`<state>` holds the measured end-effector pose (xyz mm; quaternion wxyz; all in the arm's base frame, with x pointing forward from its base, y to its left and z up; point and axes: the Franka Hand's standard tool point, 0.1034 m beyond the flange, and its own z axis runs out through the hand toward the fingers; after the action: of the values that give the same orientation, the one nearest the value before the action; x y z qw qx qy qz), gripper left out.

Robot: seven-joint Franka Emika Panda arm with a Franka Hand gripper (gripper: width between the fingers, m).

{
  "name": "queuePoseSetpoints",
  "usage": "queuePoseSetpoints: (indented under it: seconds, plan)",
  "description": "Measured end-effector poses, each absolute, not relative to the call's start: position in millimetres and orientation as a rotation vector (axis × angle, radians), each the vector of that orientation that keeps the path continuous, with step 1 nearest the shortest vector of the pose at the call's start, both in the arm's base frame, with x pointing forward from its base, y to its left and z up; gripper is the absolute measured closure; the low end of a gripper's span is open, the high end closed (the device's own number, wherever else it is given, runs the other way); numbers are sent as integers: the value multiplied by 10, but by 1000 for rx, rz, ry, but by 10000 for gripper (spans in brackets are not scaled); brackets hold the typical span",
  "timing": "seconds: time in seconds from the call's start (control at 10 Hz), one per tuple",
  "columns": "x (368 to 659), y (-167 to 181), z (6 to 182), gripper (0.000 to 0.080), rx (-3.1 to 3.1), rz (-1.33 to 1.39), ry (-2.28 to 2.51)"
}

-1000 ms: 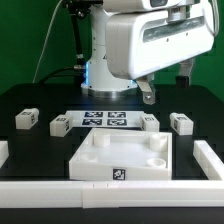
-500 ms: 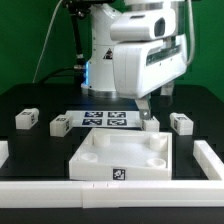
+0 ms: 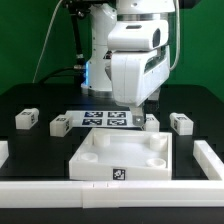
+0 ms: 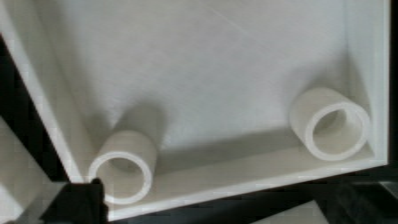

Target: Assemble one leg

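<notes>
4 legs on the table (image 3: 30,95), none held: far-left leg (image 3: 25,119), second leg (image 3: 60,125), third leg (image 3: 151,122), far-right leg (image 3: 181,122). 1 gripper (image 3: 137,116) hangs just beside the third leg, fingers open. 1 marker board (image 3: 105,119). 1 slab (image 3: 120,150), with 2 sockets (image 4: 329,125) in the wrist view.

Slab (image 3: 122,158) front centre, marker board (image 3: 106,119) behind. Exterior view's left of board: leg A (image 3: 26,119), leg B (image 3: 59,126); right: leg C (image 3: 150,122), leg D (image 3: 181,122).
</notes>
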<state>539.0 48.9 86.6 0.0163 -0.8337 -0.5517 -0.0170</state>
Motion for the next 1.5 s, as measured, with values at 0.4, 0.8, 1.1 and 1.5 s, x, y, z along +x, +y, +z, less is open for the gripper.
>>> queuePoseSetpoints:
  seconds: [0.4, 0.8, 1.1, 1.5]
  plan:
    - [5116, 584, 731, 150, -2519, -46, -1820]
    - [4730, 543, 481, 150, -2352, 45, -1981]
    - [4626, 379, 258, 150, -2375, 50, -1932]
    - [4604, 281, 78, 150, -2392, 55, -1887]
